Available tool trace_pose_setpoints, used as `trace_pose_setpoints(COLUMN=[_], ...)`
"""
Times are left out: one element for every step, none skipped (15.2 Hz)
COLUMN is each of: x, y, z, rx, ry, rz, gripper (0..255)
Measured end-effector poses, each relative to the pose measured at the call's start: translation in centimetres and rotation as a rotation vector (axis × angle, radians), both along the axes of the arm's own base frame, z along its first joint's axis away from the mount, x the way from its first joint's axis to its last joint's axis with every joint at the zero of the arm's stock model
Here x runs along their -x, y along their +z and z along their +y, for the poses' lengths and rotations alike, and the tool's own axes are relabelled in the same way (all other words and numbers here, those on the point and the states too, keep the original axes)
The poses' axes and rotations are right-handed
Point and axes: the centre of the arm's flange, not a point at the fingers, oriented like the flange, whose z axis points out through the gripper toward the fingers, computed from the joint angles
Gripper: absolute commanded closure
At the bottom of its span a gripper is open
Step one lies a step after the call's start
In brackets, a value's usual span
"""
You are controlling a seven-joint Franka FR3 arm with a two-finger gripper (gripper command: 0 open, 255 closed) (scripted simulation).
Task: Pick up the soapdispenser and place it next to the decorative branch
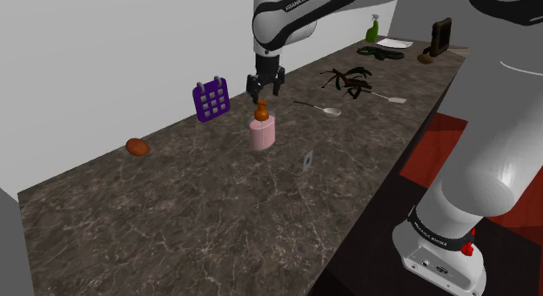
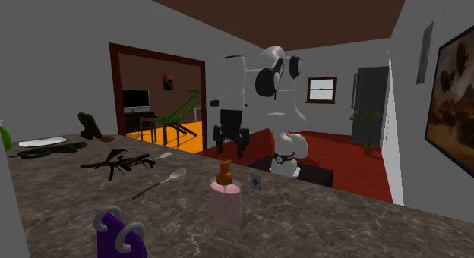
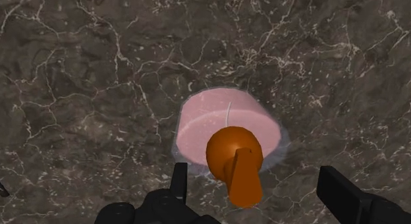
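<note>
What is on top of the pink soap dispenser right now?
The soap dispenser carries an orange pump; the open gripper hangs above it, apart. The pump hides the neck beneath.

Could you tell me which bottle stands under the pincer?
The pink soap dispenser with the orange pump, below the pincer; the green bottle stands far off.

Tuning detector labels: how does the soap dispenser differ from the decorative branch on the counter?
Colour: the soap dispenser has a pink body and orange pump; the decorative branch is dark brown.
Pose: the dispenser stands upright; the branch lies flat, twigs sprawling.
Place: the dispenser sits below the open gripper; the branch lies farther along, past a spoon.
Both rest on the dark marbled counter.
</note>
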Motion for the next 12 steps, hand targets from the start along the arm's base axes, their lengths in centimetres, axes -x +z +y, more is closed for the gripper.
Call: trace_pose_setpoints(x=[-0.2, -0.3, -0.3, -0.5, -0.6, -0.6, -0.6, -0.7, -0.7, -0.7, -0.7, -0.7], y=[-0.5, -1.0, -1.6, -2.1, -2.5, -2.9, -3.1, -3.2, -3.3, -3.4, -3.4, -3.4], z=[0.0, 0.0, 0.1, 0.0, 0.1, 0.0, 0.1, 0.1, 0.1, 0.1, 0.1, 0.1], rx=[0.0, 0.0, 0.0, 0.0, 0.0, 0.0, 0.0, 0.0, 0.0, 0.0, 0.0, 0.0], ry=[0.0, 0.0, 0.0, 0.0, 0.0, 0.0, 0.0, 0.0, 0.0, 0.0, 0.0, 0.0], rz=[0.0, 0.0, 0.0, 0.0, 0.0, 0.0, 0.0, 0.0, 0.0, 0.0, 0.0, 0.0], gripper=[0, 0, 0, 0, 0, 0, 0, 0, 0, 0, 0, 0])
